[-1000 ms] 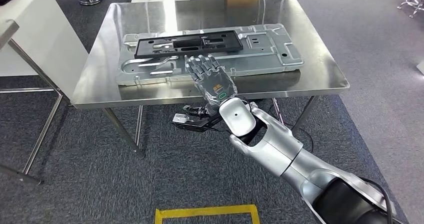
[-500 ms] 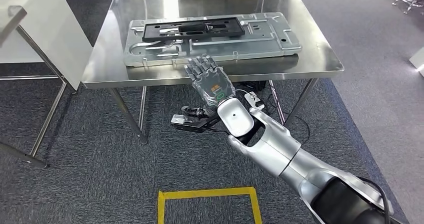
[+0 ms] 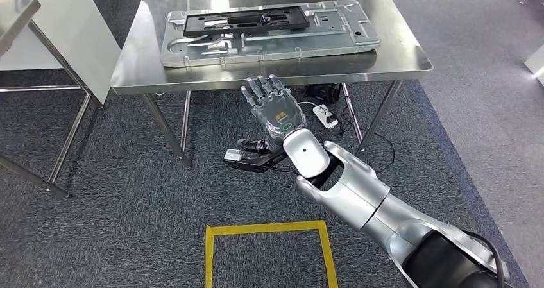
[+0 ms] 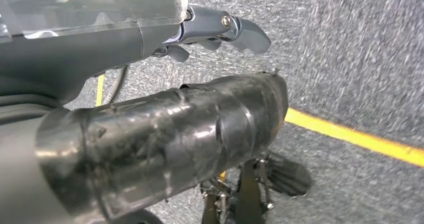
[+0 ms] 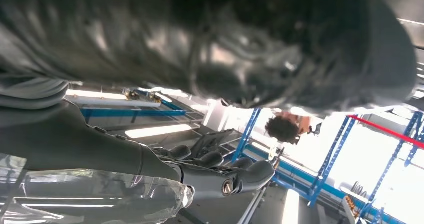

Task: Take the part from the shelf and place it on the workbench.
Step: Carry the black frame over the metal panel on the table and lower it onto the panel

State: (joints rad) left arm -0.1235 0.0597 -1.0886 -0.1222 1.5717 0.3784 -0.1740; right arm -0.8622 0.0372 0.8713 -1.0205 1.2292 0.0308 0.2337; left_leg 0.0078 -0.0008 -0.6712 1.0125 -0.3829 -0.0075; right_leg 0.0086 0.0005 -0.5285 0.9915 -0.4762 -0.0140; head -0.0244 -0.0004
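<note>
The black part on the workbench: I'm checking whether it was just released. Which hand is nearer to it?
Right. The right hand is raised, empty, just short of the workbench edge below the part. The left hand hangs over the carpet by yellow tape.

A big grey metal plate lies flat on the shiny steel table. Under the table, a white power strip and some black cables lie on the grey carpet, and a yellow tape square is stuck on the carpet nearer the camera. A white board stands to the left of the table, just beside its corner. In the right wrist view there are blue racks and a person's dark hair.
</note>
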